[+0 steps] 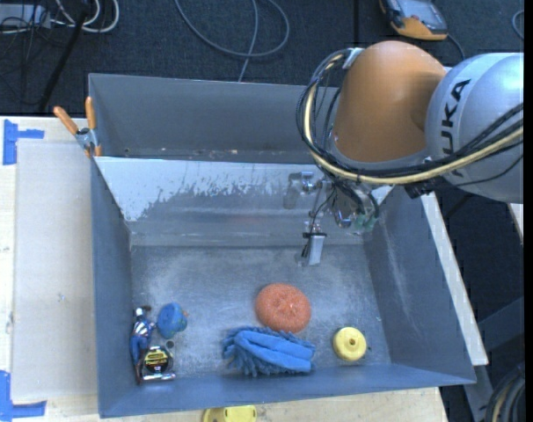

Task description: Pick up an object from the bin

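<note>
Grey metal bin beneath two-finger gripper, its opening impossible to tell, with round orange textured pad lying toward near wall, slightly view-left of it.

Dark floor — looped cables, 1 orange-black device.

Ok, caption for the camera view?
Gripper hangs over the back of the bin, apart from an orange round pad, blue rag and yellow ring.
</note>
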### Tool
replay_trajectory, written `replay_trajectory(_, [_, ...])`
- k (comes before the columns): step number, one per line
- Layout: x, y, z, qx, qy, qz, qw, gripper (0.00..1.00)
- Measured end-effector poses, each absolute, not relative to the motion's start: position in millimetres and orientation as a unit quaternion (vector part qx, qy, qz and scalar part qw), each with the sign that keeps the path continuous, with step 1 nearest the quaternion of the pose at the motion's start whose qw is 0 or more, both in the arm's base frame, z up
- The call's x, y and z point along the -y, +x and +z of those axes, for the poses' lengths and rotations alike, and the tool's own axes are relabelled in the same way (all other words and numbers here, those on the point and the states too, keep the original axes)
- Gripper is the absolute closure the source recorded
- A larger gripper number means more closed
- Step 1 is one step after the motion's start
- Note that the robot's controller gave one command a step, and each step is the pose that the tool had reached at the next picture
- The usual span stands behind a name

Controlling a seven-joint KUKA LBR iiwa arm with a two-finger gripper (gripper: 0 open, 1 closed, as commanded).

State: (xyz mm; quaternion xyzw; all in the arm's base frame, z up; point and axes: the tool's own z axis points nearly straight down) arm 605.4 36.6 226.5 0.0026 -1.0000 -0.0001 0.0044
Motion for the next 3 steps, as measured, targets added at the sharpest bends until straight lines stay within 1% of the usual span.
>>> replay_trajectory(1, [-37, 606.7, 231, 1.000, 0.002, 0.000, 0.000, 0.00])
replay_trajectory(2, [-37, 573.9, 200, 0.999, 0.036, 0.000, -0.001, 0.00])
replay_trajectory(3, [-39, 541.5, 180, 1.000, 0.024, 0.000, 0.002, 0.00])
